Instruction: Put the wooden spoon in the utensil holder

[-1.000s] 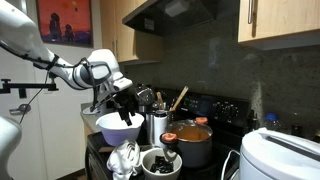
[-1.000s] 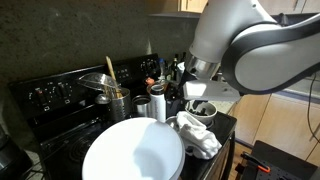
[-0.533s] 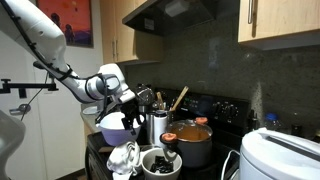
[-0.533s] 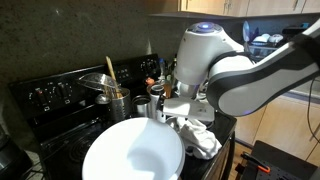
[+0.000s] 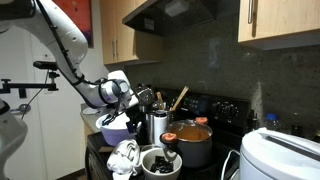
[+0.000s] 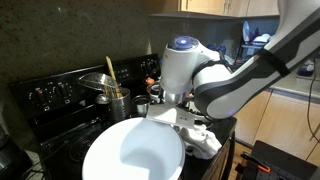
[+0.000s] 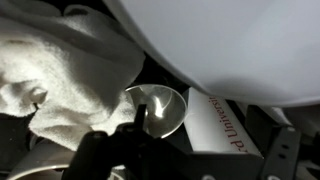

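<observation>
One pincer (image 5: 130,108) hangs low over the right rim of the white bowl (image 5: 118,128). Its dark fingers are in shadow, but they stand apart. Just right of it in an exterior view the utensil holder (image 5: 157,126) stands upright. In the wrist view a metal cup (image 7: 155,105) shows its open mouth between the white cloth (image 7: 50,70) on the left and the white bowl (image 7: 230,40). The tip of a dark finger (image 7: 138,120) crosses in front of it. Farther right sits the pot (image 5: 192,145), with orange-brown handles.
</observation>
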`<act>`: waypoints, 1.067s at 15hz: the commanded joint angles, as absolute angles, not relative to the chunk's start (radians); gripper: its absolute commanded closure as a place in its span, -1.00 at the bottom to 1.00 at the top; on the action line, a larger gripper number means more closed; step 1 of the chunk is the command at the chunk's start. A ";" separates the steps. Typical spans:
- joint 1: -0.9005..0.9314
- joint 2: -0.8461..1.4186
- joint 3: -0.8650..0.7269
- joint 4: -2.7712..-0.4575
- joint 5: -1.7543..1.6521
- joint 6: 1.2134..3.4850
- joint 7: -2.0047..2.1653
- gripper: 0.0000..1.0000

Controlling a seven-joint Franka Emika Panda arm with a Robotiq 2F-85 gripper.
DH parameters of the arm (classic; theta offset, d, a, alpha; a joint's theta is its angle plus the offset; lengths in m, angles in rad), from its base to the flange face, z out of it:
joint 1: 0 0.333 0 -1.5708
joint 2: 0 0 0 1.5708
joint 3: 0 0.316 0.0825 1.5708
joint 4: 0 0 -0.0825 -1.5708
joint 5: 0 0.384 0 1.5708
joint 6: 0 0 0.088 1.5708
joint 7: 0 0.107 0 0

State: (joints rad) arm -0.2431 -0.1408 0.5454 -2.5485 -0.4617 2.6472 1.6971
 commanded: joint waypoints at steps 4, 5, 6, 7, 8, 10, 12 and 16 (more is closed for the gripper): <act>-0.271 0.012 0.532 -2.505 -0.470 2.705 1.791 -1.00; -0.271 0.026 0.526 -2.510 -0.467 2.714 1.794 -1.00; -0.271 0.041 0.519 -2.513 -0.463 2.725 1.795 -1.00; -0.273 0.054 0.513 -2.517 -0.457 2.736 1.797 -1.00; -0.277 0.066 0.508 -2.520 -0.447 2.748 1.796 -1.00; -0.279 0.092 0.499 -2.522 -0.410 2.775 1.782 -1.00; -0.283 0.113 0.497 -2.524 -0.363 2.804 1.769 -1.00; -0.296 0.143 0.504 -2.528 -0.283 2.857 1.754 -1.00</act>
